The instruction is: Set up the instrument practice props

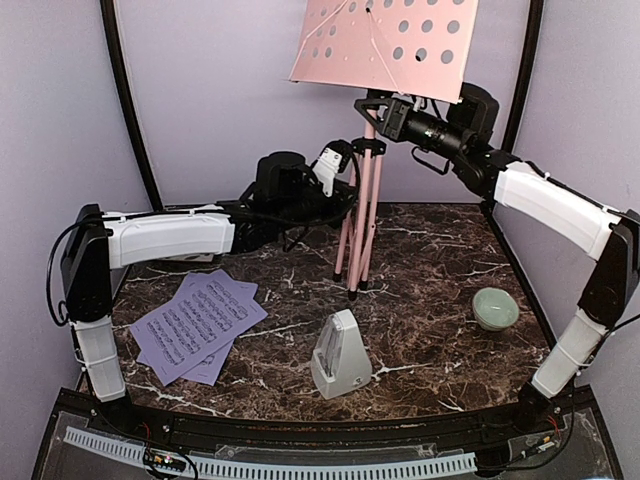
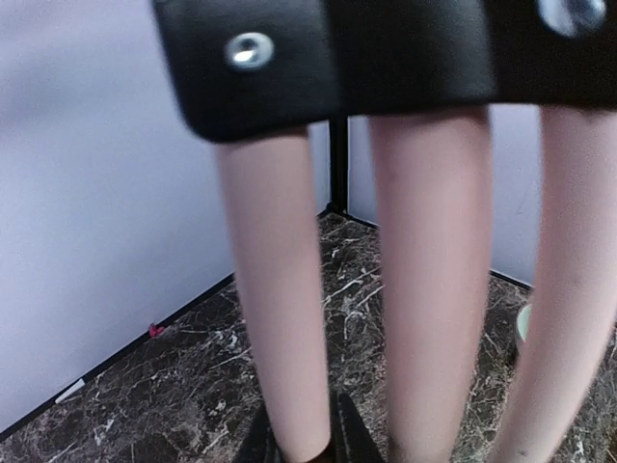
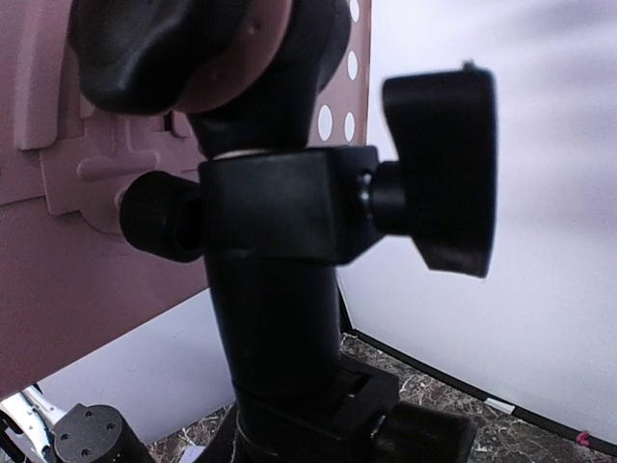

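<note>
The stand (image 1: 368,148) is upright at the far middle of the table (image 1: 430,260), its desk (image 1: 385,40) tilted at the top; the left gripper (image 1: 342,172) is closed on one pink leg (image 2: 280,289); the right gripper (image 1: 380,108) clamps the black post (image 3: 270,318) under the desk; the pages (image 1: 198,325) lie near left; the metronome (image 1: 340,355) stands near centre; a bowl (image 1: 495,307) sits right.

Matt metal stand (image 1: 365,50), glossy marble table (image 1: 430,290)

Metronome (image 1: 340,352) before stand (image 1: 352,52), pages (image 1: 198,325) left, bowl (image 1: 495,307) right
</note>
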Robot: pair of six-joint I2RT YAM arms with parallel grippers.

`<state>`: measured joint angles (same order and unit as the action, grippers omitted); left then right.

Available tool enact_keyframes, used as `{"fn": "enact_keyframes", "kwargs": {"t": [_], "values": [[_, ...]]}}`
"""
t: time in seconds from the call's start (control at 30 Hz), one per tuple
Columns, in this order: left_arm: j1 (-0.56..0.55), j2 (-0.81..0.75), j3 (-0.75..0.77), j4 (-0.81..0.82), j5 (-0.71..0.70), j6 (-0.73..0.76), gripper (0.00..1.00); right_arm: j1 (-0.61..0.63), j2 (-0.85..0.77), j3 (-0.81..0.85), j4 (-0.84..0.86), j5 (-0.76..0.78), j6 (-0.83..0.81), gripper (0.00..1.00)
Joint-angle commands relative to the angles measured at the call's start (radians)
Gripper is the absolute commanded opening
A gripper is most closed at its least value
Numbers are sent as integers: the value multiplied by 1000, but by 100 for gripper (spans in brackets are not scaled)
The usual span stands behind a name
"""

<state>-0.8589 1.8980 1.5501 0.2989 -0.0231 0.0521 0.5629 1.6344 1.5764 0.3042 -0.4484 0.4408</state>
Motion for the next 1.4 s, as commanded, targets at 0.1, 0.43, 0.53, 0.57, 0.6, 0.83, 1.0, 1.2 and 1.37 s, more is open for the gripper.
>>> {"fn": "enact_keyframes", "kwargs": {"t": [0.1,0.43,0.53,0.57,0.6,0.83,1.0,1.2,1.37], "values": [[38,-10,-63,14,58,318,3,21,-73,181,147,-39,27,0],[106,47,-100,160,11,606,0,19,-82,198,48,-65,-31,0],[131,82,-70,191,-41,634,0,19,-85,148,63,-63,-69,0],[138,96,-59,202,-57,641,0,19,-79,133,68,-64,-82,0],[145,108,-51,218,-77,642,0,19,-70,120,74,-71,-98,0],[180,137,-68,303,-124,574,38,19,13,63,188,-87,-159,0],[182,105,-134,299,-120,549,66,19,37,0,279,-78,-172,0],[200,10,-269,308,-91,445,77,21,67,-18,310,-111,-215,0],[216,-103,-419,310,124,366,74,22,71,-31,334,-164,-215,0]]}}
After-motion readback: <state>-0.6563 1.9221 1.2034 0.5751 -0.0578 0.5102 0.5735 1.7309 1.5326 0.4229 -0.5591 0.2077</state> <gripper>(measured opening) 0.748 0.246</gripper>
